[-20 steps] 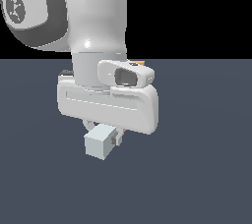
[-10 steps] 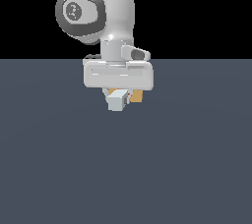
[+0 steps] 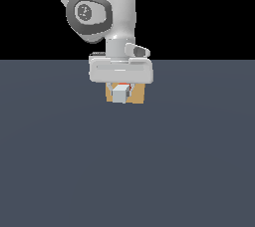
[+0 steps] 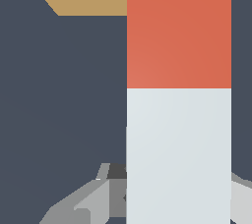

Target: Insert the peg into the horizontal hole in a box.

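Showing the hand [image 4: 178, 193] closed on the grey-white rear of the peg [image 4: 178, 134], its matte grey fingers [image 4: 86, 201] flanking the smooth, square-section bar; the red-orange front segment points at the tan box [image 3: 138, 93], a flat-faced block resting on the dark slate desk [image 3: 127, 161]; the horizontal hole is hidden behind the peg, so entry cannot be confirmed; a slight lateral or angular offset would likely jam the sharp-edged tip against the rim, pushing the box back or letting the peg slip in the grasp.
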Robot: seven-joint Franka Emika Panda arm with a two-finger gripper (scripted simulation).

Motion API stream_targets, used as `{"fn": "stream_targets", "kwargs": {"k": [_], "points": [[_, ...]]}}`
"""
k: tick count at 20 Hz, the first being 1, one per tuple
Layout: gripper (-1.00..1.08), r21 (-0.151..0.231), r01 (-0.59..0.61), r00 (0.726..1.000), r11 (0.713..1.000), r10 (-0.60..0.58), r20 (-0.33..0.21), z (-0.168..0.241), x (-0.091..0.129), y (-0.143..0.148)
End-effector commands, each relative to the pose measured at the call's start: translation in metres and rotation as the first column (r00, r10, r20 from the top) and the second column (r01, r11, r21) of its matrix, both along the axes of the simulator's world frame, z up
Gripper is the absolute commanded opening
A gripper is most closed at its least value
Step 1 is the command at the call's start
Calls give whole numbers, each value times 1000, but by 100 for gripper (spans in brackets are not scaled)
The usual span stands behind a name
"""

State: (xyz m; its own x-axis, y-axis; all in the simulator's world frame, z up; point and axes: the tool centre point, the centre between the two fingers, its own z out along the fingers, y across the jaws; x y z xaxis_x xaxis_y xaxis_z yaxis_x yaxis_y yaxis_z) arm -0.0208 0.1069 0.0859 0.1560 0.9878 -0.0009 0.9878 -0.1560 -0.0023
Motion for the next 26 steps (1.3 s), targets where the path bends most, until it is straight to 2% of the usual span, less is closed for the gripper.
{"fn": "stream_targets", "kwargs": {"k": [1, 13, 26], "points": [[-100, 0, 1, 1000, 1000, -1, 3, 1, 1, 0], [-100, 0, -2, 1000, 1000, 2, 1, 1, 3, 6], [-100, 1, -2, 1000, 1000, 2, 3, 3, 15, 85]]}}
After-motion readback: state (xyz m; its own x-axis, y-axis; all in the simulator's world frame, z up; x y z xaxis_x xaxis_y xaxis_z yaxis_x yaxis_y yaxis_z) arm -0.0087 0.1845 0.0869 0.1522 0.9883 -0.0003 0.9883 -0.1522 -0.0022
